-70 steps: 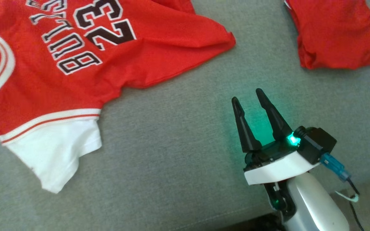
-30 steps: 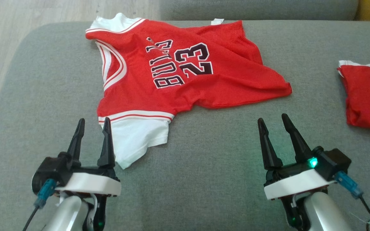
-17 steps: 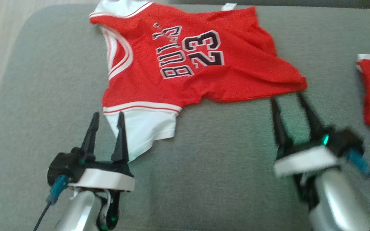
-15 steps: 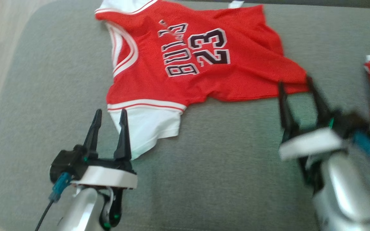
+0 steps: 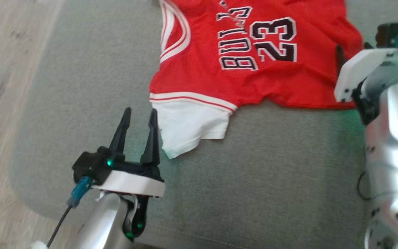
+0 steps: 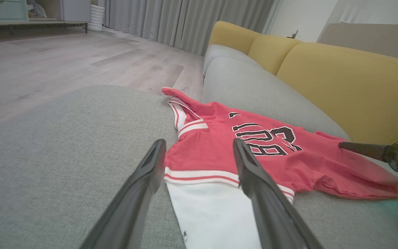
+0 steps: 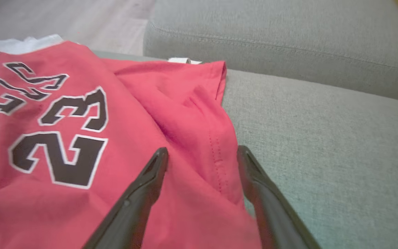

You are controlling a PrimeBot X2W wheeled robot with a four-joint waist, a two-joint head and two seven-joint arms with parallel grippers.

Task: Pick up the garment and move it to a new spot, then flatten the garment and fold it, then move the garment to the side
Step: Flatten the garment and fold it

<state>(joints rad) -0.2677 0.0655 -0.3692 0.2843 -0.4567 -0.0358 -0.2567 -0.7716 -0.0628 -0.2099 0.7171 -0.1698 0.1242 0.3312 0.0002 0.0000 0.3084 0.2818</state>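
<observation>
Spread is full on both arms. The left fingers hold nothing, tips pointing to 12 o'clock in my head view, above the grey sofa cushion; the white flap of the garment lies just beside the inner one, at 3 to 4 o'clock from its tip, and I cannot tell whether cloth and finger touch; the left wrist view puts that flap dead ahead between the two tips. The right fingers are equally wide and also hold nothing; in their own view they straddle the stitched red hem, which runs to 12 o'clock between them, cloth at 9, bare cushion at 3. The garment lies spread and rumpled on the cushion; by my reading its long axis runs from the white flap at 7 o'clock to the red corner at 2. I judge the right arm the nearer, poised over its edge; the left needs a short push toward 3 o'clock to take the flap.
</observation>
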